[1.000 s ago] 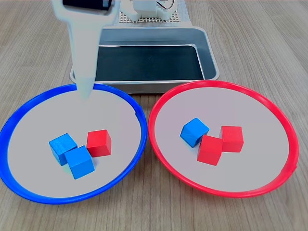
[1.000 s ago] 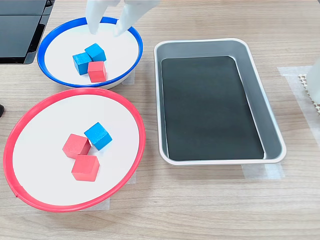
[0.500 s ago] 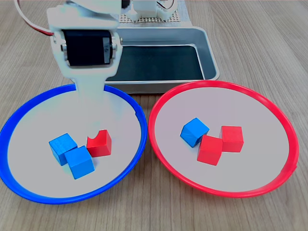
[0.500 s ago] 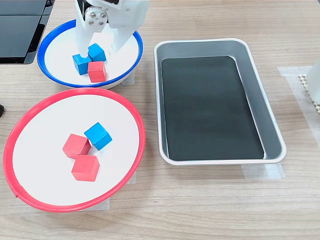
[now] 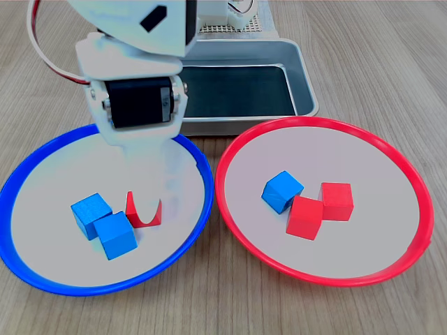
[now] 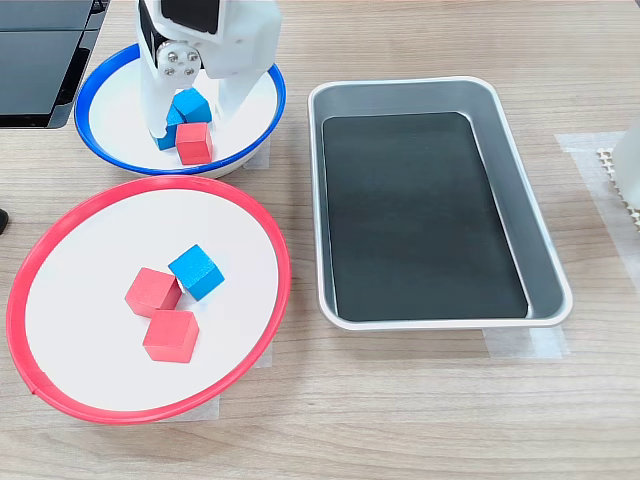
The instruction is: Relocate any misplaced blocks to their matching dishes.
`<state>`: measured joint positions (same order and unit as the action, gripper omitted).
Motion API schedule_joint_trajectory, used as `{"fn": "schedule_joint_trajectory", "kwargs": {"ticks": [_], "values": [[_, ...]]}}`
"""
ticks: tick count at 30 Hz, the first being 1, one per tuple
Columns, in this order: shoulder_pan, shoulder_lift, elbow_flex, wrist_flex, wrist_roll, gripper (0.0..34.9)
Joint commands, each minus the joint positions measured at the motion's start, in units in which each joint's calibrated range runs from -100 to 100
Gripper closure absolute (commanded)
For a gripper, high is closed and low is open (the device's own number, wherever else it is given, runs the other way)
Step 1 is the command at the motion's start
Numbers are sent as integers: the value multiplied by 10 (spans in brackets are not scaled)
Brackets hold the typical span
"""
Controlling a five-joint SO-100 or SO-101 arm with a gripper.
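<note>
One red cube [image 6: 194, 143] sits misplaced in the blue-rimmed plate [image 6: 262, 127], at 3 o'clock of two blue cubes [image 5: 105, 225] in the first exterior view. It looks light, rigid and smooth, best pinched across opposite flat faces. Spread apart, the gripper [image 6: 188, 118] straddles it, not yet clamped.

**Inspector:** Positions in the first exterior view?

**Assistant:** Blue-rimmed round plate [image 5: 28, 258] at left, red-rimmed round plate [image 5: 412, 230] beside it at right, rectangular silver metal tray [image 5: 305, 84] behind both.

**Inspector:** Contents?

**Assistant:** Left plate: small red cube [image 5: 143, 215] right of two small blue cubes [image 5: 103, 223]. White plastic claw [image 6: 187, 125] straddles the red cube in the second exterior view.
</note>
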<state>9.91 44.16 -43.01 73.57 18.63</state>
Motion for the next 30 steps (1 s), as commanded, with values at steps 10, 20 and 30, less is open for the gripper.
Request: {"fn": "schedule_joint_trajectory", "kwargs": {"ticks": [10, 20, 30], "values": [[10, 25, -45, -1, 2, 203], [15, 50, -52, -25, 2, 216], [6, 50, -40, -38, 5, 270]]}}
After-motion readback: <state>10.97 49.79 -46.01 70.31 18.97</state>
